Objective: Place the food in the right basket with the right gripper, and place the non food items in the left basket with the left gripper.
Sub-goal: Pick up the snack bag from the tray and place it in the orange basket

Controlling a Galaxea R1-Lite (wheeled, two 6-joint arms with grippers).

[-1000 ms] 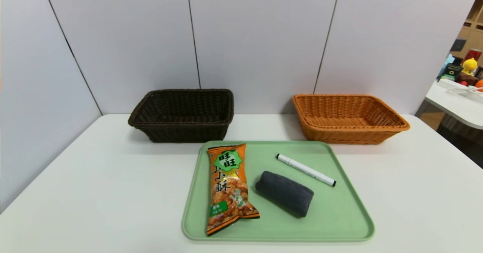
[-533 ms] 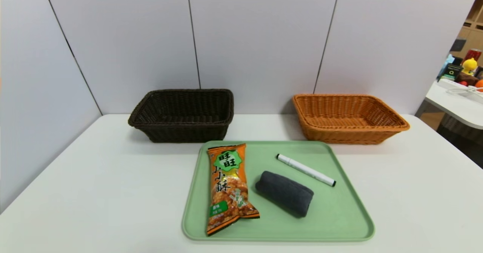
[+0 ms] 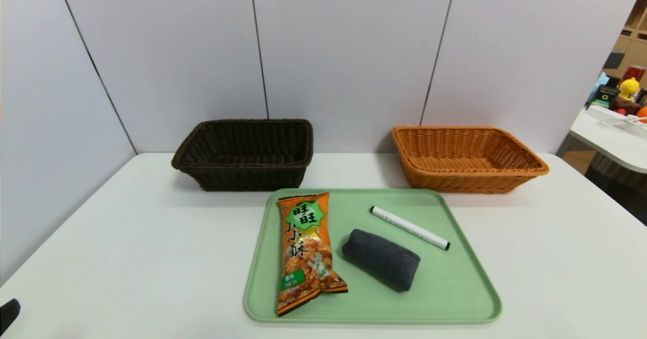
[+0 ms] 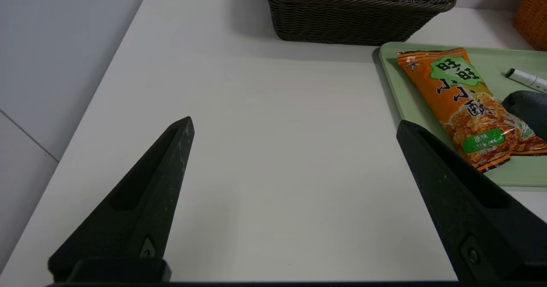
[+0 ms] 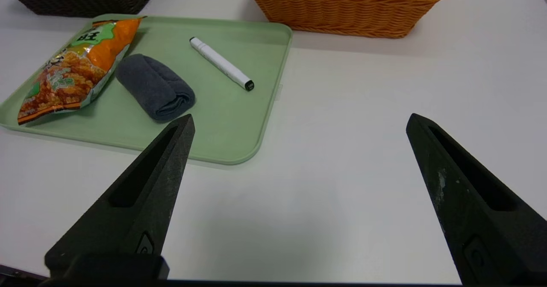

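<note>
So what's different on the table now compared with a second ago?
One change: a black tip of the left tool has come into the head view's bottom left corner. Nothing was taken hold of. The snack bag, rolled cloth and marker lie unmoved on the green tray; both baskets stay empty.

A pale green rectangular plastic tray point(image 3: 470, 298) lay on the white table point(image 3: 126, 258), near its front edge and about midway across. On the tray, the flat orange snack bag point(image 3: 306, 250) lay lengthwise at the left. The dark grey rolled cloth point(image 3: 381, 258) lay just right of the bag. The slim white marker pen point(image 3: 409, 227) lay slantwise behind and right of the cloth, apart from it. Behind the tray, against the wall, the dark brown woven wicker basket point(image 3: 245, 154) stood at the left and the orange-tan woven wicker basket point(image 3: 465, 159) at the right, well apart.
</note>
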